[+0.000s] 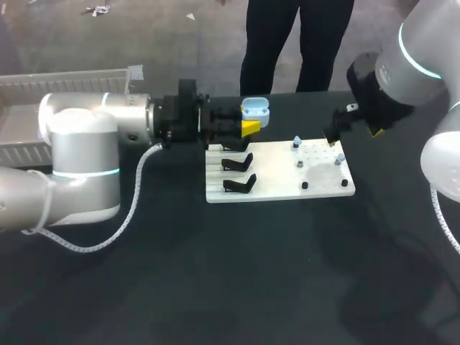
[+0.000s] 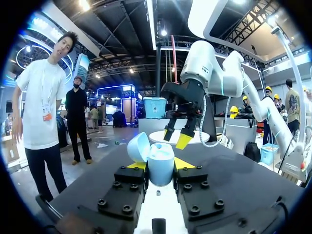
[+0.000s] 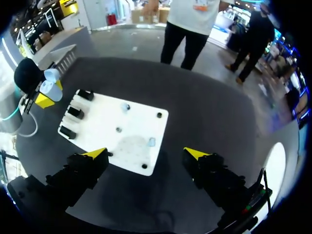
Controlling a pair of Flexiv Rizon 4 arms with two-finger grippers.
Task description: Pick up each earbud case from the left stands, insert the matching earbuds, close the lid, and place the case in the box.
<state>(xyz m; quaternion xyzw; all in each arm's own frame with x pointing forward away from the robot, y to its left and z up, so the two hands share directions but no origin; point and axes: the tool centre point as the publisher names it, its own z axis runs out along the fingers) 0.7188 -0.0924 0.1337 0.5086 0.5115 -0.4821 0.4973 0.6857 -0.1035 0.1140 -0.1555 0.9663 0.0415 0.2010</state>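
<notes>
Left gripper (image 2: 161,165) pinches the blue earbud case (image 2: 161,171) upright, lid (image 2: 139,146) open upward; right gripper (image 3: 147,154) spread wide.

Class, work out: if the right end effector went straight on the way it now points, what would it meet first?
Most likely the white board, which the right end effector points down at; depth is unclear.

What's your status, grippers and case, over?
Left gripper shut on open blue case, near the stands. Right gripper open, over white board edge. Earbuds on board. No obstruction seen.
</notes>
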